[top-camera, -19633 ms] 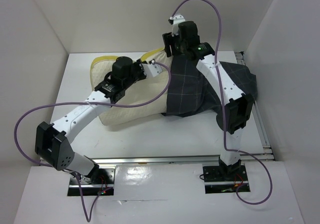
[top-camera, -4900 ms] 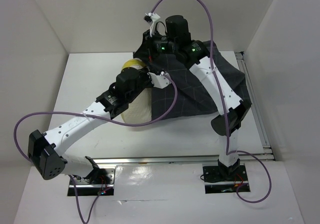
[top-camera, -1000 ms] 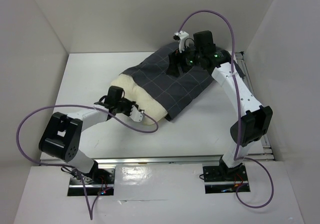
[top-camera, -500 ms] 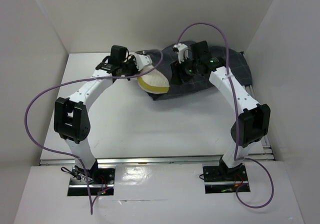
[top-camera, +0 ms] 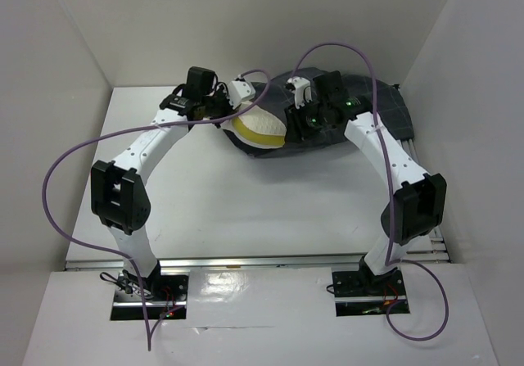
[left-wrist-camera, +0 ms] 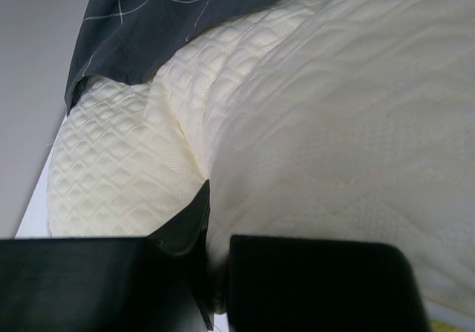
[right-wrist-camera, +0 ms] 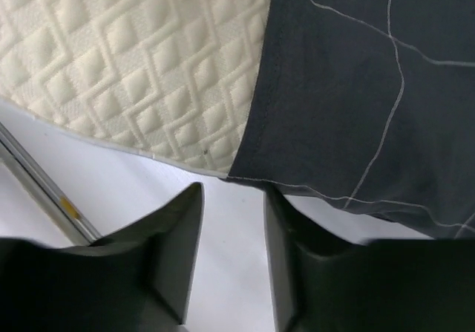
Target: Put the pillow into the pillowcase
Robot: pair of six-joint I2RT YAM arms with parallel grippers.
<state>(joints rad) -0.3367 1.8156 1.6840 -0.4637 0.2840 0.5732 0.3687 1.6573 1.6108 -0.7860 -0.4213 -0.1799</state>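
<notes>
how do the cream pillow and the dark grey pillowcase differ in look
Colour: the cream quilted pillow is pale; the charcoal cloth pillowcase is dark. Surface: the pillow has puffy stitched diamonds; the pillowcase is smooth with thin light grid lines. Both are soft fabric.

More of the pillow point(top-camera: 260, 128) inside the pillowcase point(top-camera: 385, 102)

Hidden: most of the pillow point(top-camera: 262, 127), inside the pillowcase point(top-camera: 385, 108); left gripper point(left-wrist-camera: 217, 232) jaw tips, sunk in pillow folds.
</notes>
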